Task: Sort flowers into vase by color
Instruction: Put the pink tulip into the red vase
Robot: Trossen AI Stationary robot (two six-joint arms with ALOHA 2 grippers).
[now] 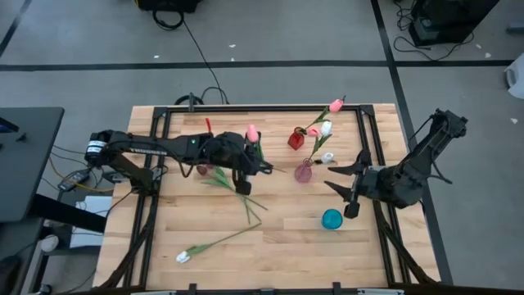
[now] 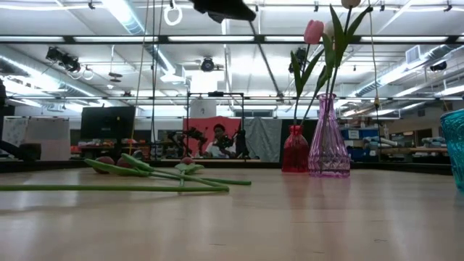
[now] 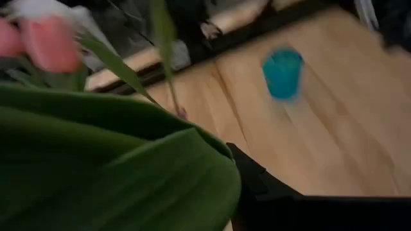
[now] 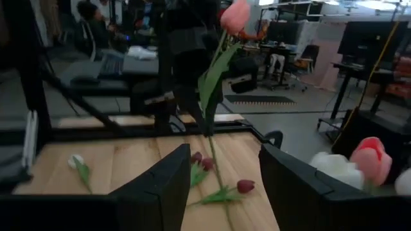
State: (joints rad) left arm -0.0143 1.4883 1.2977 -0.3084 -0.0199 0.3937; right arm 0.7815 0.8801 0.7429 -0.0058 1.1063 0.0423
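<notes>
Two grippers: both over the wooden table (image 1: 286, 246), well apart.
Left gripper (image 1: 244, 174): above the table's middle, clenched on the green stem of a pink-headed artificial tulip (image 1: 251, 133); in the right wrist view this tulip (image 4: 235, 15) stands nearly upright, clear of the table.
Right gripper (image 1: 342, 175): fingers about half open, nothing between them, near the right edge, just beside the vases.
Pink glass vase (image 1: 304, 171): between the two grippers; holds a white tulip (image 1: 326, 128).
Red glass vase (image 1: 295, 138): just behind the pink one, toward the far edge; holds a pink tulip (image 1: 336, 105) leaning out past the black frame rail (image 1: 262, 109).
Small teal cup (image 1: 332, 219): on the table just in front of the right gripper.
Loose flowers: dark maroon tulips (image 4: 245, 186) lie on the boards under the left arm; one white-headed tulip (image 1: 184, 256) lies near the front-left edge.
Open room: bare boards at the front middle and front right.
</notes>
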